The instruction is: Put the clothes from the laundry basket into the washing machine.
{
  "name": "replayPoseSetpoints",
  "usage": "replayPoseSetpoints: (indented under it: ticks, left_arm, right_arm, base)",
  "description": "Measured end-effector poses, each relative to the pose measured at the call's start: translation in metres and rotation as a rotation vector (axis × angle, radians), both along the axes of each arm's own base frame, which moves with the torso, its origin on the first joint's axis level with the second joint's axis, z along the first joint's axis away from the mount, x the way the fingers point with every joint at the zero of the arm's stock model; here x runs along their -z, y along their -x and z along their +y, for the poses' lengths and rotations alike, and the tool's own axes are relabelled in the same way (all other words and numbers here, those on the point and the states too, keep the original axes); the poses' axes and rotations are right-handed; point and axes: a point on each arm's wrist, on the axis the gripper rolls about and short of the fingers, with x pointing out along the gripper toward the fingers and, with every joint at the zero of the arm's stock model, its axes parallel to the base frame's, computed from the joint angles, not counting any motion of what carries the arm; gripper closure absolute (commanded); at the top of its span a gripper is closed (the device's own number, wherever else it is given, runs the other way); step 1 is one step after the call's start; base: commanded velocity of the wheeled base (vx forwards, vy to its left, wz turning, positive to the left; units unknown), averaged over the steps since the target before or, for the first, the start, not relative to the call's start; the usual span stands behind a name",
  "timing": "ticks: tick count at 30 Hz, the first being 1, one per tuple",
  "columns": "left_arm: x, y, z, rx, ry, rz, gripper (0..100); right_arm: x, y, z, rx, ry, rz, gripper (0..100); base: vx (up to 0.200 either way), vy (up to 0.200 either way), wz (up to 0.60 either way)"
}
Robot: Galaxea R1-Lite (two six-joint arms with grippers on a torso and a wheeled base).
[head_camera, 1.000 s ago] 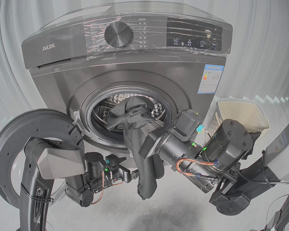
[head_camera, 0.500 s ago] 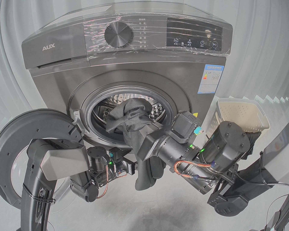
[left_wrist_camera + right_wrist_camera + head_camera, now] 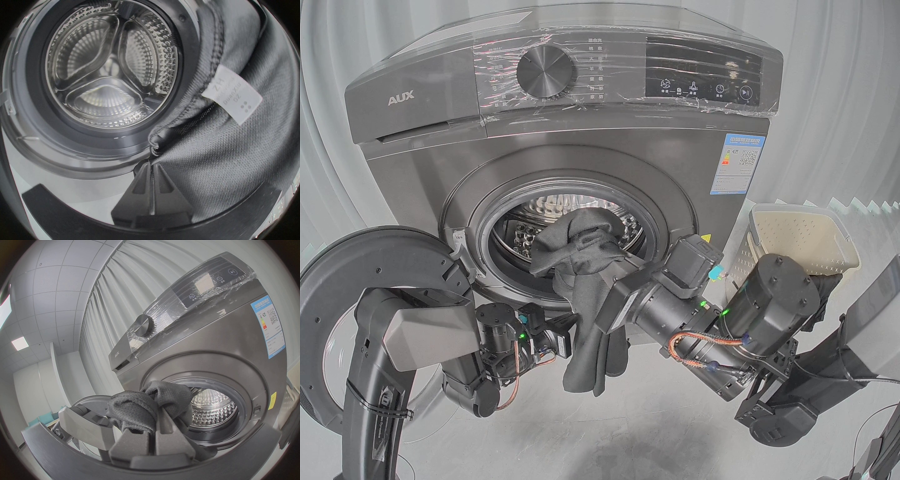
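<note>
The pale grey, smooth floor (image 3: 550,437) carries a dark grey metal front-loading washing machine (image 3: 562,156) at its far side; just right stands a cream perforated plastic laundry basket (image 3: 800,237).

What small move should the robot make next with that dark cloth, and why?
Probably push both arms forward, into the drum: the right gripper holds the dark garment bunched at its mouth, while the left gripper pinches the tail hanging outside.

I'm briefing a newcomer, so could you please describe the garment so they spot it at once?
Start at the grey washer with its door open. At the drum mouth, the garment bunches over the right gripper and hangs past the rim. It is black mesh with a white tag, against shiny steel.
</note>
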Motion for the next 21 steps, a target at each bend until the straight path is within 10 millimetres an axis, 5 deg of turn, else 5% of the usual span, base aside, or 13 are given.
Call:
replayPoseSetpoints:
  ticks: [8, 21]
  left_arm:
    - [-0.016, 0.013, 0.026, -0.063, -0.013, 0.024, 100]
    - [-0.023, 0.041, 0.039, -0.055, -0.04, 0.088, 100]
  right_arm:
    - [0.003, -0.008, -0.011, 0.029, 0.014, 0.007, 100]
    - [0.002, -0.009, -0.012, 0.028, 0.013, 0.004, 100]
  base:
    - [0.0, 0.0, 0.0]
    - [0.0, 0.0, 0.0]
